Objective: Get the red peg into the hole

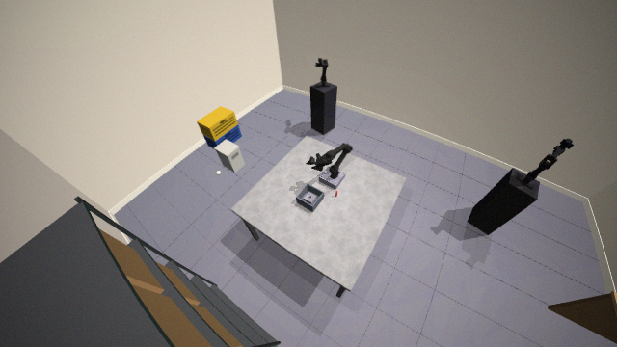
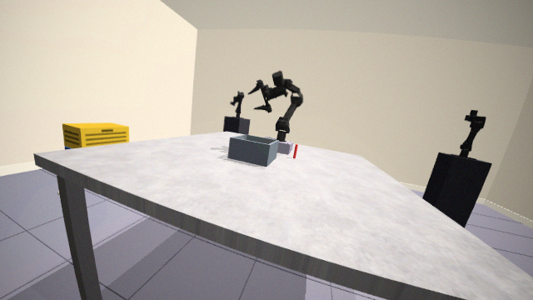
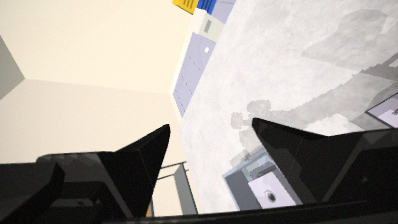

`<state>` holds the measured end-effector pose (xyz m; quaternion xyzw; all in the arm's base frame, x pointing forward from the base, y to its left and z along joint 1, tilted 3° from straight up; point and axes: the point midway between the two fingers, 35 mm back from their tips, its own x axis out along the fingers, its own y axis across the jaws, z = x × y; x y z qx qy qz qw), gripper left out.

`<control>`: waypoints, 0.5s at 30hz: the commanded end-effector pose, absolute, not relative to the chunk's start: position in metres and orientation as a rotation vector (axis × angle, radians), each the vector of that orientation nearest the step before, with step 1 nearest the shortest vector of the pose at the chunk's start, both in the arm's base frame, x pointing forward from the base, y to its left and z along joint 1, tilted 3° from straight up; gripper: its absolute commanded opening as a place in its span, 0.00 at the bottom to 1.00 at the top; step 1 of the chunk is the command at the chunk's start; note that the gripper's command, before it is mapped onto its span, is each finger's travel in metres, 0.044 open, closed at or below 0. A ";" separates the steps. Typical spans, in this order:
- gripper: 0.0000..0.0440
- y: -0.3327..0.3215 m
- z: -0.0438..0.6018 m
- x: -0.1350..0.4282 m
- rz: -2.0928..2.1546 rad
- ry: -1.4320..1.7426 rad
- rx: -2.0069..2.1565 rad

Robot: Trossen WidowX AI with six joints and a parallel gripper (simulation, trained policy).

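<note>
The red peg (image 1: 336, 194) (image 2: 296, 152) stands upright on the table, to the right of the box and near the arm's base. It does not show in the wrist view. The open grey box (image 1: 304, 203) (image 2: 250, 152) (image 3: 242, 191) stands on the table. The light plate (image 3: 261, 187) with a dark hole lies at its bottom, partly hidden by a finger in the wrist view. My gripper (image 1: 309, 165) (image 2: 251, 101) (image 3: 211, 124) is open and empty, high above the table, beyond the box and to the left of the peg.
The arm's base (image 1: 332, 178) (image 2: 285, 147) stands close behind the box. The grey table (image 1: 347, 241) (image 2: 291, 200) (image 3: 285, 45) carries them. Two other arms on black pedestals (image 1: 323, 108) (image 1: 501, 202) stand off the table. A yellow crate (image 1: 218, 122) (image 2: 106, 135) is on the left.
</note>
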<state>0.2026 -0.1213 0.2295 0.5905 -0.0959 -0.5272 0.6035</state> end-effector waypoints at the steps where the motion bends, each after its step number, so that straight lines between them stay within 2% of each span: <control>1: 1.00 -0.105 0.222 0.210 -1.193 -0.073 1.312; 15: 1.00 -0.042 0.192 0.218 -1.060 0.403 1.098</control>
